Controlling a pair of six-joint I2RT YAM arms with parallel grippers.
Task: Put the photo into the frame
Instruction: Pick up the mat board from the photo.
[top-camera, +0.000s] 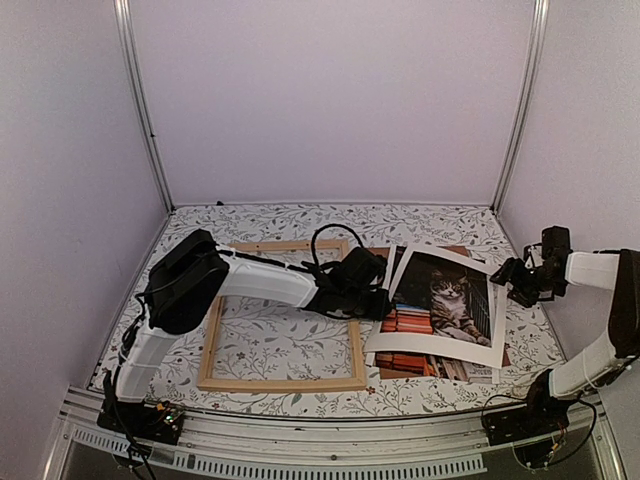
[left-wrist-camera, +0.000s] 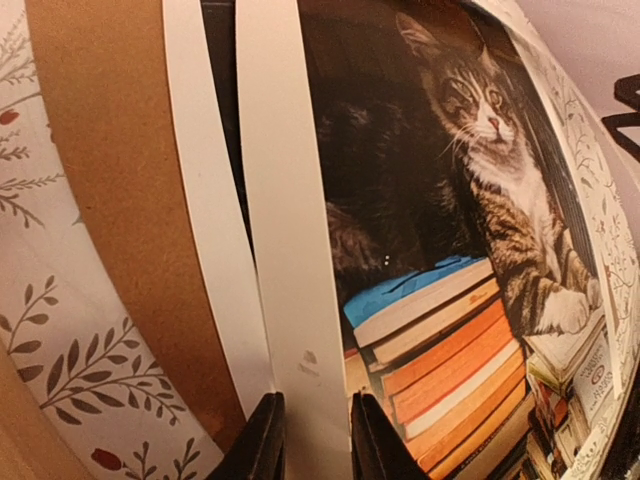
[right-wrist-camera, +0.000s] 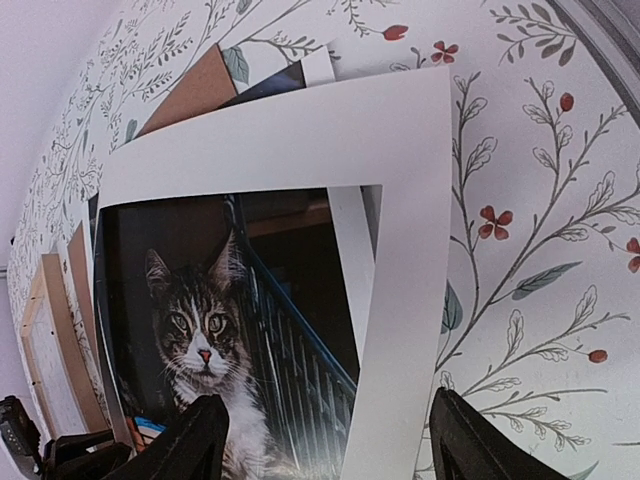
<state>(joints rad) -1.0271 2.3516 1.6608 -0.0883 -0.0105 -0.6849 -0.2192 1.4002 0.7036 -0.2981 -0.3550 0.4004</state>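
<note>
The photo (top-camera: 448, 296), a tabby cat beside orange books, lies right of centre under a white mat (top-camera: 438, 346). The cat also shows in the left wrist view (left-wrist-camera: 480, 150) and the right wrist view (right-wrist-camera: 200, 330). The light wooden frame (top-camera: 283, 383) lies flat to the left of the pile. My left gripper (top-camera: 378, 300) reaches across the frame's right rail. Its fingers (left-wrist-camera: 265, 440) sit tight on either side of the mat's left strip (left-wrist-camera: 285, 200). My right gripper (top-camera: 515, 281) hovers over the mat's right strip (right-wrist-camera: 410, 250), open (right-wrist-camera: 335, 445) and holding nothing.
A brown backing board (left-wrist-camera: 110, 150) lies under the photo and mat, with a corner sticking out at the back (right-wrist-camera: 195, 90). The floral tablecloth (top-camera: 280, 345) covers the table. White walls with metal posts (top-camera: 145, 110) enclose the back and sides.
</note>
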